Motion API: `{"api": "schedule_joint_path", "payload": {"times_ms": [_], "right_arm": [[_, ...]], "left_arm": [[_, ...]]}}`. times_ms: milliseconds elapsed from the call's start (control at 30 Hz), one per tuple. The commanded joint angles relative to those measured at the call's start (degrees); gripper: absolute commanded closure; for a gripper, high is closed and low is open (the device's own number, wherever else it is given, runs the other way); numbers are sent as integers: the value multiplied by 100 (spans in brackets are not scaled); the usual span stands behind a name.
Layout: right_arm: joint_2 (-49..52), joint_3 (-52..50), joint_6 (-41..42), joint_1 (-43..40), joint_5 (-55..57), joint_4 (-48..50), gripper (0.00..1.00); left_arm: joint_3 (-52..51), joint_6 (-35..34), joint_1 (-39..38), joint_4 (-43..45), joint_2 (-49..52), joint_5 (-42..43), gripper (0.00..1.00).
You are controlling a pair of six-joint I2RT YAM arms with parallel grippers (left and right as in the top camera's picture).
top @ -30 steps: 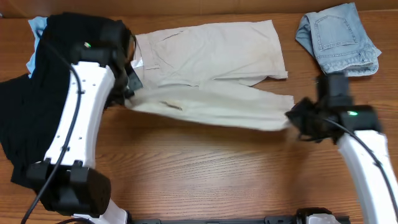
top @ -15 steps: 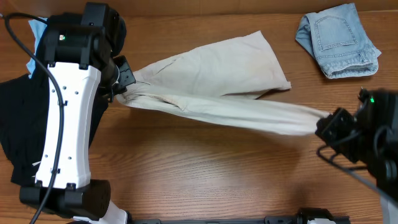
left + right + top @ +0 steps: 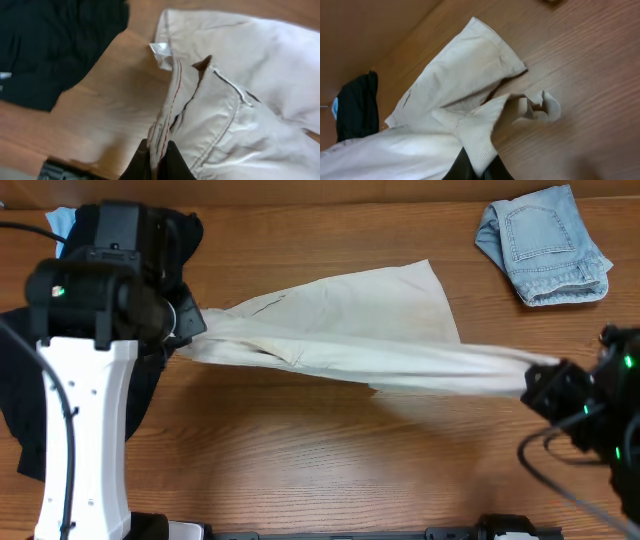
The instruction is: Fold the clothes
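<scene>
Handling the beige shorts (image 3: 340,330): soft, light cotton by the look of it, likely to sag and crease freely. Firmer only at waistband and seams, so best gripped there and at the hems. Strung across the middle of the frame over the tabletop (image 3: 300,470), one leg trailing flat toward upper centre. Pinched at the waistband beside the fly by the left gripper (image 3: 188,330), jaws pressed tight on cloth, arm rising from lower left. Clamped at a leg hem by the right gripper (image 3: 542,385), far right, arm raised high.
</scene>
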Motion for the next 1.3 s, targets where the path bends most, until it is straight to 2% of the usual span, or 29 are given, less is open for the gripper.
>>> {"api": "schedule_joint_path", "payload": {"times_ms": [0, 200, 367, 733, 800, 833, 867, 900, 933, 967, 1000, 1133, 1167, 1267], "right_arm": [[765, 98, -337, -168, 625, 229, 96], [2074, 98, -496, -153, 535, 660, 96], [3003, 98, -610, -153, 448, 1128, 96], [4503, 98, -964, -79, -92, 2428, 96], [4680, 98, -962, -2, -101, 2800, 91], [4765, 98, -962, 46, -101, 3023, 78], [4819, 98, -962, 90, -103, 3185, 57], [4900, 96, -960, 151, -103, 3442, 31], [4975, 98, -962, 212, -101, 3711, 14], [5029, 96, -964, 264, -101, 3934, 4], [5071, 98, -994, 321, -103, 4170, 0], [5077, 127, -1250, 420, -103, 4581, 0], [5042, 216, -1266, 422, -155, 4454, 0], [4966, 404, -1266, 422, -396, 3943, 0]], "left_arm": [[-691, -621, 118, 251, 151, -1287, 96], [-1720, -1235, 155, 1510, 247, -1537, 96], [-2409, -1283, 151, 2844, 535, -1250, 96], [-2570, -1281, 151, 4406, 1593, -1281, 95], [-2570, -1283, 151, 4695, 1725, -1281, 92], [-2570, -1283, 151, 4813, 1784, -1281, 87], [-2570, -1281, 151, 4953, 1821, -1281, 69], [-2570, -1281, 151, 5134, 1860, -1281, 34], [-2570, -1272, 151, 5309, 1886, -1292, 9], [-2570, -1233, 151, 5477, 1886, -1307, 0], [-2568, -1180, 151, 5657, 1886, -1305, 0], [-2234, -754, 157, 5908, 1869, -1139, 0], [-1915, -424, 157, 5731, 1869, -918, 0], [-1322, 0, 157, 5123, 1869, -555, 0]]}}
